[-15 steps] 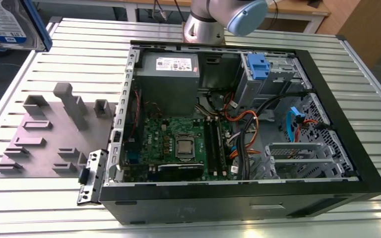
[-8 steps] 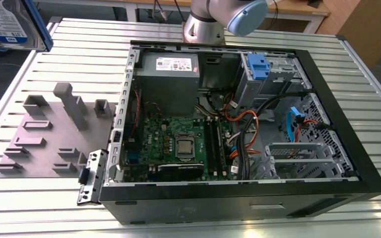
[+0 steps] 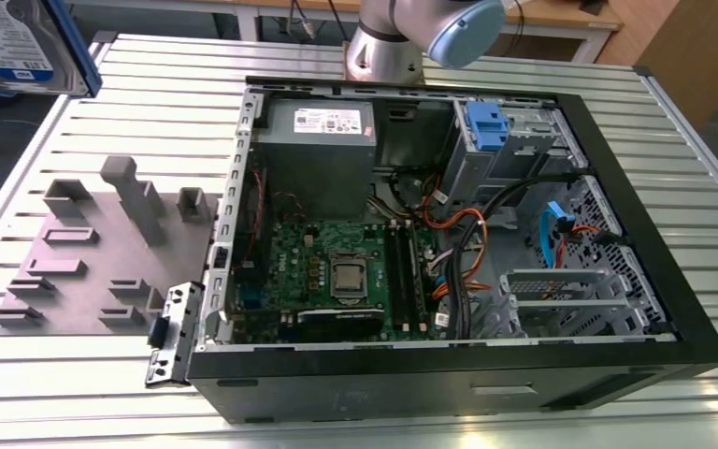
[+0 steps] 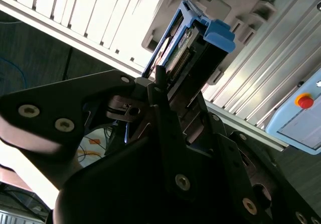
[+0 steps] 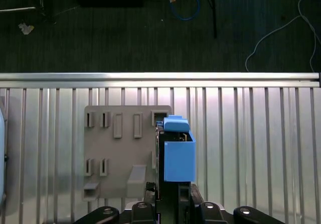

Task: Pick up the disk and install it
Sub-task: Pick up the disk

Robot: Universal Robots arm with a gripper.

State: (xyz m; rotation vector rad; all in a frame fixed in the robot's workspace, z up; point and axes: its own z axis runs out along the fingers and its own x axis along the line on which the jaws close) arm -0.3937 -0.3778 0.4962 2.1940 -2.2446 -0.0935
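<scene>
The jaws of the gripper (image 4: pixel 164 91) are closed on the disk (image 5: pixel 178 156), holding it raised over the grey fixture plate (image 5: pixel 118 156) near the bench (image 5: pixel 251 148) edge. The disk is judged rigid, fairly heavy and shock-sensitive. Grip the metal body, not the carrier tabs.

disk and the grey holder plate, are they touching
Apart. In the exterior view the disk hangs clear of the grey holder plate, with bare table slats showing between them.
</scene>
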